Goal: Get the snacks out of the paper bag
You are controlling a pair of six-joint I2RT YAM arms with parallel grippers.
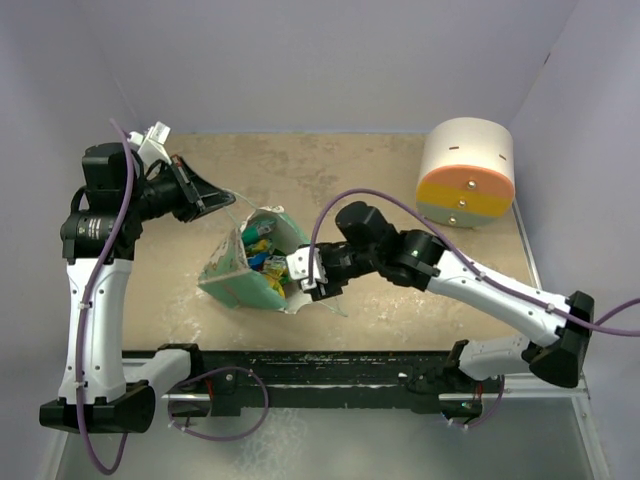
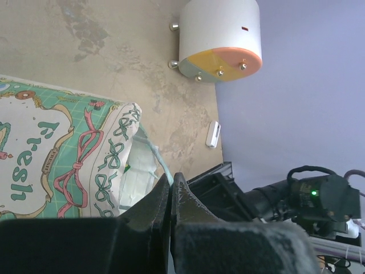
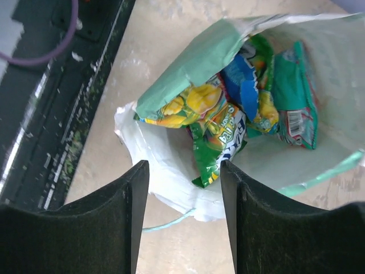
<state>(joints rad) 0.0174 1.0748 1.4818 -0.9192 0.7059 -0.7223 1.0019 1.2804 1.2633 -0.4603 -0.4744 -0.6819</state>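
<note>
**Item 1. Left gripper (image 1: 228,200), one.** Far left of the table (image 1: 340,170), raised beside the bag's upper edge. In the left wrist view its two fingers (image 2: 188,205) are pressed together. One thin pale-green string handle (image 2: 155,154) runs from the bag to their tips. Whether the string is clamped between them cannot be told.

**Item 2. Paper bag (image 1: 232,278), one.** Mint green, upright but tilted at the table's centre-left, between the two grippers, with its mouth turned toward the right gripper. The left wrist view shows its patterned side (image 2: 57,148), with bows and ribbons. The right wrist view shows the white inside (image 3: 162,171) and a folded green flap (image 3: 182,74).

**Item 3. Snacks (image 3: 228,114), all inside the bag.** Three can be told apart: one yellow-green packet (image 3: 197,114), one blue packet (image 3: 242,85) and one teal packet (image 3: 293,85). They overlap, so a fuller count cannot be given.

**Item 4. Right gripper (image 1: 292,276), one.** At the bag's mouth, fingers partly open and holding nothing. The packets show in the gap between the fingers in its own wrist view (image 3: 183,168).

**Item 5. Cylinder (image 1: 467,170), one.** Cream, with an orange and yellow end, at the far right corner, well apart from the bag.

**Item 6. Small white block (image 2: 213,133), one.** On the table near the cylinder.
</note>
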